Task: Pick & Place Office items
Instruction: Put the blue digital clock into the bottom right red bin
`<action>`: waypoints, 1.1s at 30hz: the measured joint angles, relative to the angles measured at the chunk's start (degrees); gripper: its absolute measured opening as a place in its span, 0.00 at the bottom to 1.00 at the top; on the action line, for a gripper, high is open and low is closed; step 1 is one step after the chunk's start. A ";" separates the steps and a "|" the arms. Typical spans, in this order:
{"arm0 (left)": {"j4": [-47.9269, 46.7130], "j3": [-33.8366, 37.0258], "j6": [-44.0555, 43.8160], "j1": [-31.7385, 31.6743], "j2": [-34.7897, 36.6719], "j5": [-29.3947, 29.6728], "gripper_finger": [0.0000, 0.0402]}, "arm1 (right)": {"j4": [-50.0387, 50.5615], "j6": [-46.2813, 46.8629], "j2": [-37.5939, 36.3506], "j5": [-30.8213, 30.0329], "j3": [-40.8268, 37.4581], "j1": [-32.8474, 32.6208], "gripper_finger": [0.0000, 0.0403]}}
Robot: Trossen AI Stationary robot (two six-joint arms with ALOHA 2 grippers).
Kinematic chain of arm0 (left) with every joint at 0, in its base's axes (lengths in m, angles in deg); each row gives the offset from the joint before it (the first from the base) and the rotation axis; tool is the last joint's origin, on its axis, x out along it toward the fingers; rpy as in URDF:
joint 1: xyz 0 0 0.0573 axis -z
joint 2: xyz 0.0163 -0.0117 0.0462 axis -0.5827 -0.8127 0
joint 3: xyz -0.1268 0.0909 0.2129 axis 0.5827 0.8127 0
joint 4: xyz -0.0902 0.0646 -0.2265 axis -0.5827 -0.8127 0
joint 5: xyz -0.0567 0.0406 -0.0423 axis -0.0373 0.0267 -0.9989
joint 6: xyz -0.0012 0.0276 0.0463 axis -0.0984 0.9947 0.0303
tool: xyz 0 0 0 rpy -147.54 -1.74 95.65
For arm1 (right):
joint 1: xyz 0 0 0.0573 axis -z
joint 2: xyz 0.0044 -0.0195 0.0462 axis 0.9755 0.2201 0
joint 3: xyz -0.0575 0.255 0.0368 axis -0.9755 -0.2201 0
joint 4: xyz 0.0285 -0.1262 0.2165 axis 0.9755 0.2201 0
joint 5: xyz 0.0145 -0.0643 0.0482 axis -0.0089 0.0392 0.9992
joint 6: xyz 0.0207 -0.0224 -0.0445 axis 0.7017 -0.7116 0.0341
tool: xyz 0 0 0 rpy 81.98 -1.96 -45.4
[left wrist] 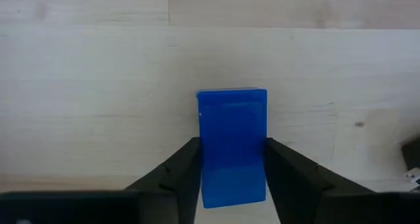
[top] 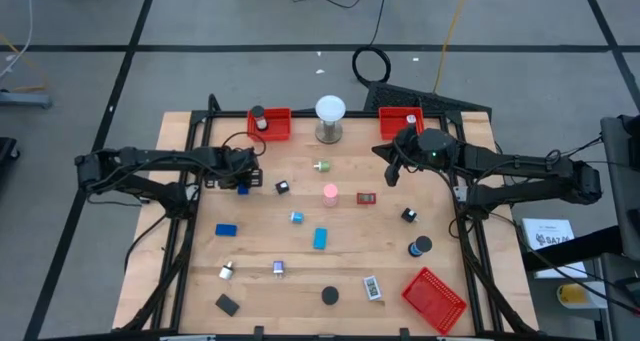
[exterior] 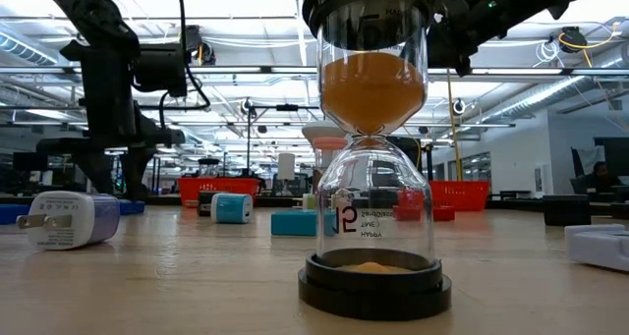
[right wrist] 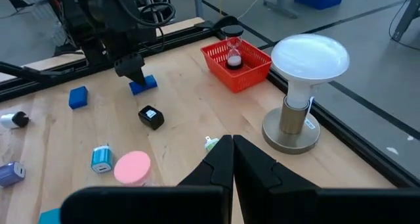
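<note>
I have the left claw (left wrist: 231,184) down on the table (top: 300,291) at its left side, fingers (left wrist: 177,178) either side of a blue block (left wrist: 232,145), both touching its long faces. The block lies flat on the wood; I can't tell if it is lifted at all. From above the same claw (top: 243,179) sits over that block (top: 243,188), just left of a small black cube (top: 282,187).

Right claw (right wrist: 232,159) is fully closed, holding nothing, hovering near the back right by one red tray (top: 400,123). It looks across at the white globe (right wrist: 308,56) on its metal base and at a second red tray (right wrist: 237,65) with an hourglass (right wrist: 233,50) in it.

The other items lie scattered over the table: pink disc (top: 330,191), red block (top: 366,198), another blue block (top: 226,230), teal block (top: 320,239), white charger (top: 227,271), black disc (top: 330,296), white tag (top: 372,287). The third red tray (top: 434,299) lies tilted at the front right corner.

Low view is mostly filled by an hourglass (exterior: 373,139) with orange sand, nearly all in the top bulb, and the white charger (exterior: 69,220) to the left
</note>
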 joint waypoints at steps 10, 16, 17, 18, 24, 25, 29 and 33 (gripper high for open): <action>-1.15 -0.41 5.87 0.11 4.12 -1.50 0.19 | 0.00 0.85 0.00 0.06 0.00 0.00 0.00; -2.21 -0.72 7.01 0.70 8.46 -4.81 0.12 | 0.02 1.74 0.00 0.06 0.00 -0.01 0.00; -2.62 -0.72 6.93 0.95 8.54 -4.79 0.12 | 0.02 2.27 0.00 0.07 0.00 -0.02 0.00; -2.98 -0.72 7.01 1.22 8.55 -4.73 0.13 | 0.02 2.79 0.00 0.07 0.00 -0.02 0.00; -2.78 -0.72 7.07 2.23 7.85 -2.44 0.28 | 0.02 4.14 0.00 0.06 0.00 -0.11 0.00; -2.85 -0.72 6.39 2.32 7.48 -1.62 0.32 | 0.04 4.14 0.00 0.06 0.00 -0.11 0.00; -2.77 -0.72 2.35 2.54 6.37 1.13 0.47 | 0.03 4.14 0.00 0.06 0.00 -0.11 0.00; -1.12 -0.72 0.47 2.98 3.40 0.88 0.60 | 0.03 4.14 0.00 0.06 0.00 -0.13 0.00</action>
